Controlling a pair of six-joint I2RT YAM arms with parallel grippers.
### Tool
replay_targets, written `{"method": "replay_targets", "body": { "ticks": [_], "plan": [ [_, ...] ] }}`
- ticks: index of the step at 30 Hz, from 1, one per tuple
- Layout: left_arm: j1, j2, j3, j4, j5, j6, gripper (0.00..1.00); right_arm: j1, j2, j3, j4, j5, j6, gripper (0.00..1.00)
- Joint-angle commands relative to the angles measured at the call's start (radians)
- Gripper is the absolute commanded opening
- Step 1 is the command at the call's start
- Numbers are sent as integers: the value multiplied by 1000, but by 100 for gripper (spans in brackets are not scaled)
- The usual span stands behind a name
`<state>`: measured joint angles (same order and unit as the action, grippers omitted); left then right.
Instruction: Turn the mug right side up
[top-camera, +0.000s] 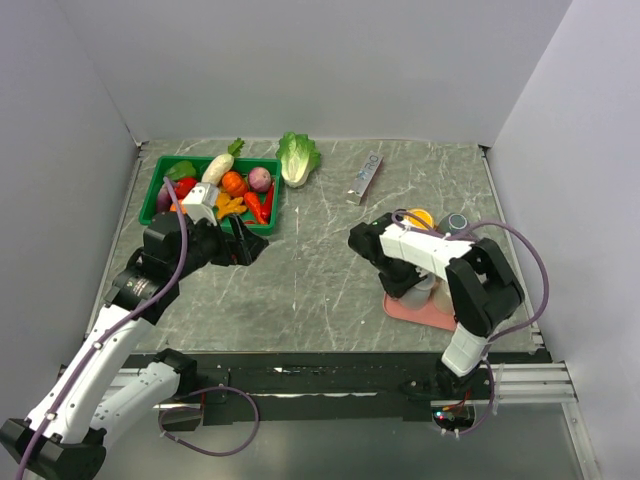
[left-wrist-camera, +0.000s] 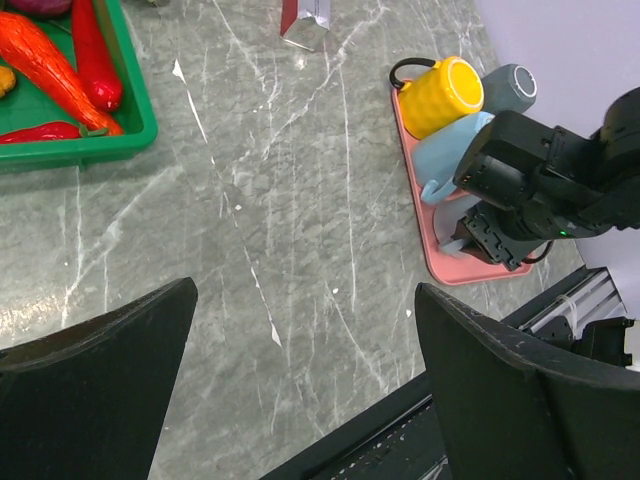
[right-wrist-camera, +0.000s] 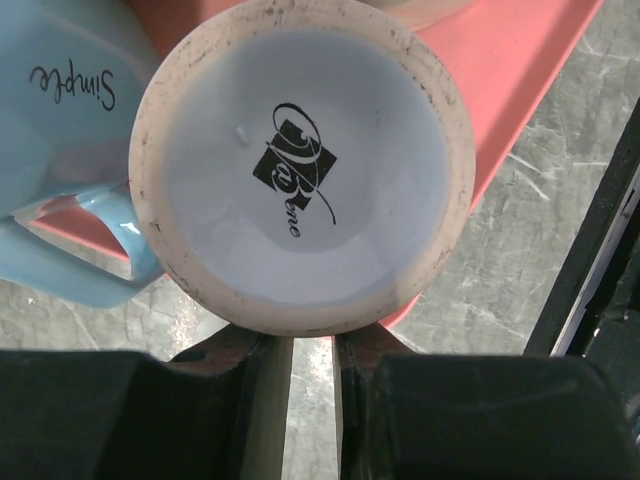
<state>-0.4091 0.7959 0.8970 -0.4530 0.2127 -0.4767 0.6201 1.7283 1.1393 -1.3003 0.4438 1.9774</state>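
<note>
Right gripper (right-wrist-camera: 312, 352) narrowed at the upturned mug (right-wrist-camera: 300, 170), left gripper (left-wrist-camera: 305, 292) spread wide.
The right gripper hangs over the near end of the pink tray (top-camera: 420, 315) at the table's right side, its jaws drawn to a narrow slot beside the mug's rim. A cream strip lies in that slot against one finger, with bare table showing next to it, so I cannot tell whether anything is pinched. The mug stands upside down on the tray, its white base with a dark logo facing up, and touches a light blue mug (right-wrist-camera: 50, 120) lying next to it. A yellow mug (left-wrist-camera: 445, 95) and a grey mug (left-wrist-camera: 512, 88) sit at the tray's far end. The left gripper holds nothing and hovers over the table just beside the green bin (top-camera: 160, 180) of vegetables.
</note>
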Motion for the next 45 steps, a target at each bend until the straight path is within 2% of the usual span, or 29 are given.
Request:
{"method": "replay_targets", "body": {
  "ticks": [1,6,9,13,20,23,24,27,28,31,32,35,40,45],
  "plan": [
    [-4,-9,-6,50,30,-19,96,10,-133,-22,-182,55,89,0],
    [-4,-4,0,66,68,-42,96,21,-301,-55,-205,46,38,0],
    [-4,-3,-4,98,103,-66,96,27,-433,-69,-166,13,-70,0],
    [-4,6,-13,157,163,-106,96,27,-590,-70,-18,-19,-347,0],
    [-4,54,6,287,264,-184,96,30,-757,28,189,-88,-667,0],
    [-4,83,16,347,312,-223,96,29,-809,50,336,-155,-811,0],
    [-4,98,20,364,327,-241,96,30,-828,40,452,-175,-850,0],
    [-10,118,33,404,356,-266,96,29,-903,-27,649,-295,-957,0],
    [-14,120,36,412,361,-269,96,30,-918,-42,774,-325,-992,0],
    [-28,124,45,445,387,-292,96,30,-954,-88,1021,-468,-1040,0],
    [-31,126,45,476,396,-316,96,29,-952,-101,1073,-534,-1046,0],
    [-53,135,42,563,425,-390,97,30,-928,-98,1221,-602,-1062,0],
    [-127,158,26,741,423,-491,98,35,-885,-76,1352,-648,-1063,0],
    [-204,198,40,833,372,-520,97,53,-839,-76,1479,-678,-1025,0]
  ]
}}
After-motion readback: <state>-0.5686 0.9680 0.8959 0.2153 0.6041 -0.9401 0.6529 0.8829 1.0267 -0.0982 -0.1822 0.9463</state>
